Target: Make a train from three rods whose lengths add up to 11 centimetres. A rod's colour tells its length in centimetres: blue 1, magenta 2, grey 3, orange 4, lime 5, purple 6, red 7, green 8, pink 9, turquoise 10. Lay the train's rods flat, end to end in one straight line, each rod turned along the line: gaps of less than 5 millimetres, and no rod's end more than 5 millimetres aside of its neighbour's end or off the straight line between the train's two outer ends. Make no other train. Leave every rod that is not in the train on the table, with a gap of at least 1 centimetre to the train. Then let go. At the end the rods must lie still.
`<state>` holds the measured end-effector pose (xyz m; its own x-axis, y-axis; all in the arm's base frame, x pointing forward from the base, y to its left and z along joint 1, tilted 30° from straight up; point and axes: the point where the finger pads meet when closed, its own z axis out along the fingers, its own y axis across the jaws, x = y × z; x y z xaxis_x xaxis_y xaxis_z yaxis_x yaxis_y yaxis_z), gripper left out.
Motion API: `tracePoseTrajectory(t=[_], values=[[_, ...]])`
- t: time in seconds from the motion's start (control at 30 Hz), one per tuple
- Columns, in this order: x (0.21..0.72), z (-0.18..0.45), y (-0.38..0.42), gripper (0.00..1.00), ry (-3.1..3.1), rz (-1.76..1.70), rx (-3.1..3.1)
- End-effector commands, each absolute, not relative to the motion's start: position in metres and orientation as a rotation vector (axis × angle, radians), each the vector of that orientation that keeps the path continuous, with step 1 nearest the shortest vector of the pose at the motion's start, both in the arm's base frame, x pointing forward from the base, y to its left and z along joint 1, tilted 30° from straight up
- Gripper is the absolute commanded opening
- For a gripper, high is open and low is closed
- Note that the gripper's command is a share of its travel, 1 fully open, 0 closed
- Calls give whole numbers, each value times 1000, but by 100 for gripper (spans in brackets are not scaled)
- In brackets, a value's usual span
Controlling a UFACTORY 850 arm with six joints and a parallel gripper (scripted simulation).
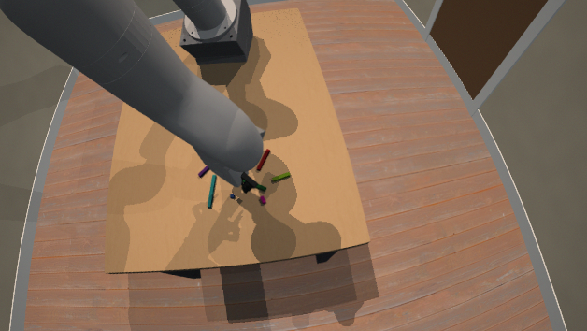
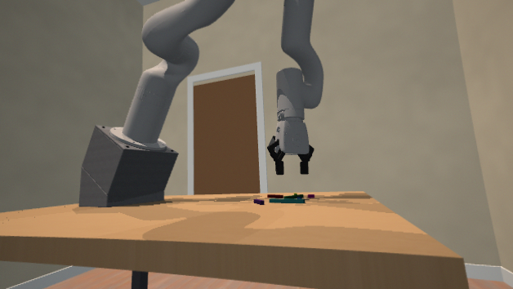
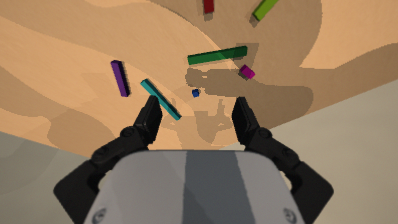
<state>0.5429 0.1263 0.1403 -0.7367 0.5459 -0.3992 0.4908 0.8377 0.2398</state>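
Observation:
Several rods lie in a loose cluster on the wooden table. In the wrist view I see a purple rod point(image 3: 120, 78), a turquoise rod point(image 3: 160, 99), a small blue rod point(image 3: 195, 93), a green rod point(image 3: 217, 55), a short magenta rod point(image 3: 246, 72), the end of a red rod point(image 3: 208, 6) and a lime rod point(image 3: 265, 9). None of them touch. My gripper point(image 3: 197, 105) point(image 2: 292, 167) is open and empty. It hangs well above the cluster, roughly over the blue rod. From above, it point(image 1: 246, 184) hides part of the green rod point(image 1: 259, 187).
The arm's base point(image 1: 216, 33) stands at the far end of the table. The arm's upper link crosses the top view and hides the table's left part. The near table edge point(image 1: 234, 266) lies beyond the rods. A door point(image 2: 226, 135) is behind the table.

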Motion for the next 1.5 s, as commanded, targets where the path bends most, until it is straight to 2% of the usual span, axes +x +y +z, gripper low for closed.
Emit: tracePoseTrajectory(t=[0.0,1.47], values=[[536,133,136,100,2516,179,798],[533,130,140,100,2502,178,814]])
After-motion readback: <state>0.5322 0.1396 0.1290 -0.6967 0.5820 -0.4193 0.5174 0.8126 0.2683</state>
